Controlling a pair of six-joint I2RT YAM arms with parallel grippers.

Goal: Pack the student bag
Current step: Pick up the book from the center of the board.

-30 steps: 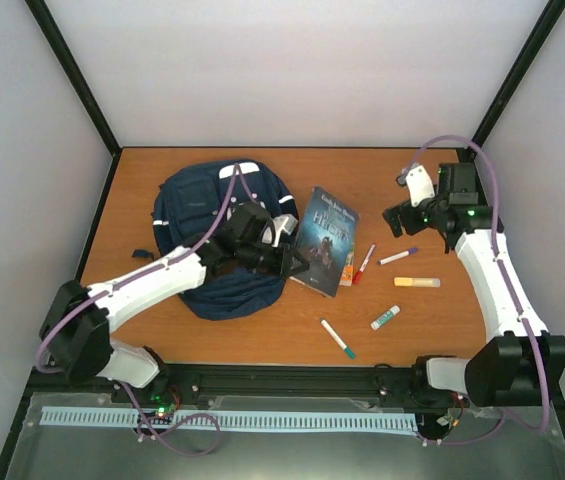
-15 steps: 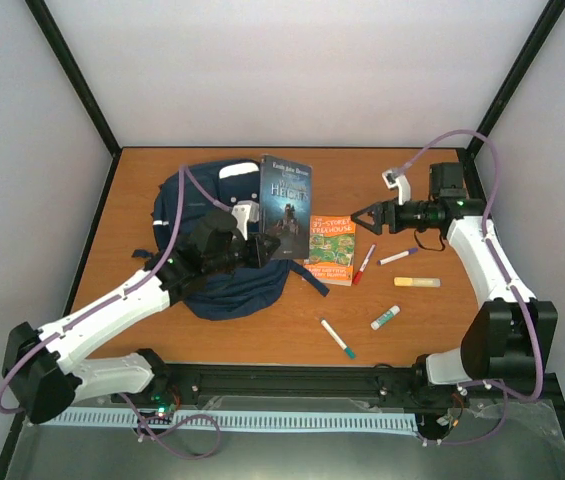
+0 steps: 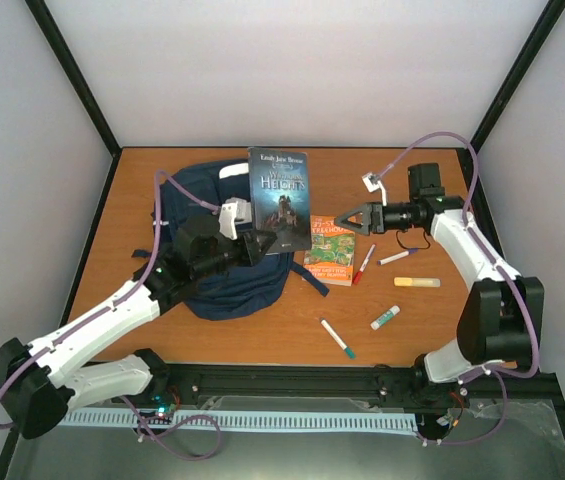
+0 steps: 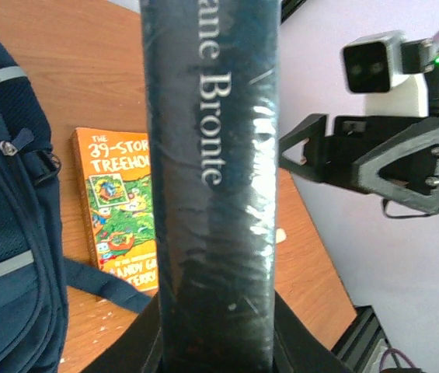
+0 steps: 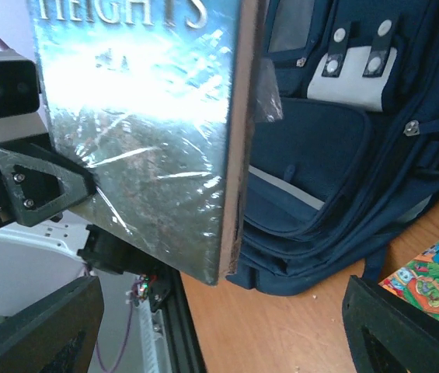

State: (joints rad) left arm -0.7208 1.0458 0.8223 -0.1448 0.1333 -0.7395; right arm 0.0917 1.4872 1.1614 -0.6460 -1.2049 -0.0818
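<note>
The navy student bag (image 3: 217, 275) lies flat at the left-middle of the table, partly under my left arm; it also shows in the left wrist view (image 4: 5, 233) and the right wrist view (image 5: 343, 155). My left gripper (image 3: 262, 243) is shut on the lower end of a dark "Wuthering Heights" book (image 3: 280, 198) and holds it upright above the bag's right edge. Its spine (image 4: 215, 179) fills the left wrist view. My right gripper (image 3: 347, 220) is open and empty, pointing left, just right of the book. The book's cover (image 5: 141, 132) shows ahead of its fingers.
An orange "Treehouse" book (image 3: 328, 250) lies flat right of the bag. A red marker (image 3: 363, 264), a purple-tipped marker (image 3: 398, 257), a yellow stick (image 3: 417, 282), a green-capped marker (image 3: 385, 318) and a teal-tipped marker (image 3: 338, 338) lie to the right and front.
My left gripper lifted the dark book off the orange book, stood it upright and moved it left toward the bag. My right arm swung left toward the book.
</note>
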